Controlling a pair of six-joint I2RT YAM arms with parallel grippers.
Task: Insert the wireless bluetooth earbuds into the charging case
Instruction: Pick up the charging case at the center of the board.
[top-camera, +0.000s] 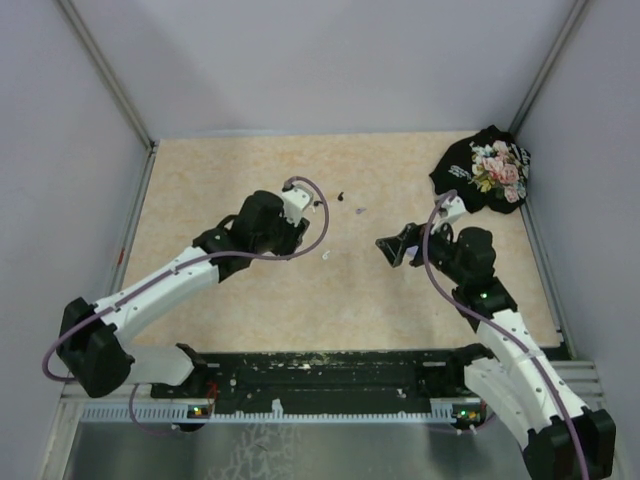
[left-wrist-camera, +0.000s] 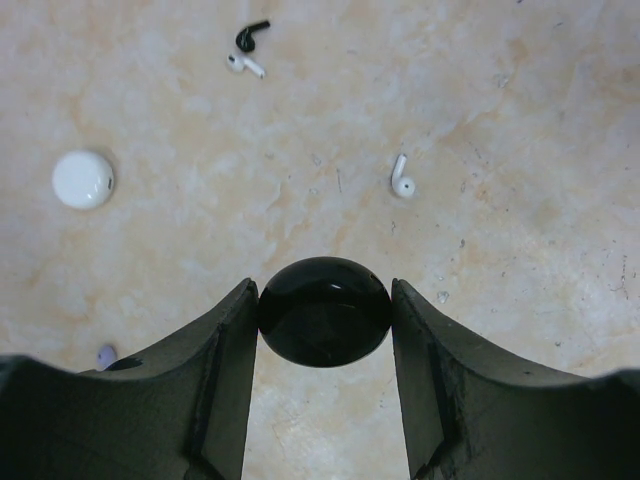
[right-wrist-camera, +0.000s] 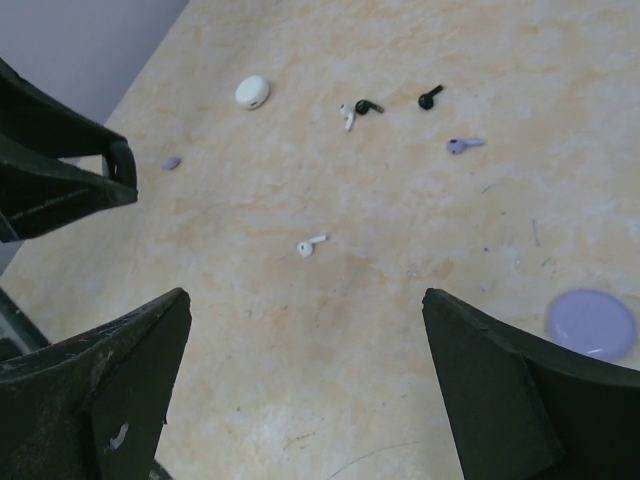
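Just beyond left tool (left-wrist-camera: 325, 293) clamping black case (left-wrist-camera: 325, 320), white earbud (left-wrist-camera: 402, 181) points stem away.

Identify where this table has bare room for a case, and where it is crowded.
Bare: the near stretch between the left arm and right arm, ahead of the black base rail; the far-left corner beyond the left arm. Crowded: the middle, where the earbuds lie, and the far-right corner under the floral cloth.

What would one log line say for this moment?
left fingers: gripping black case | right fingers: open, empty | earbuds: loose on table
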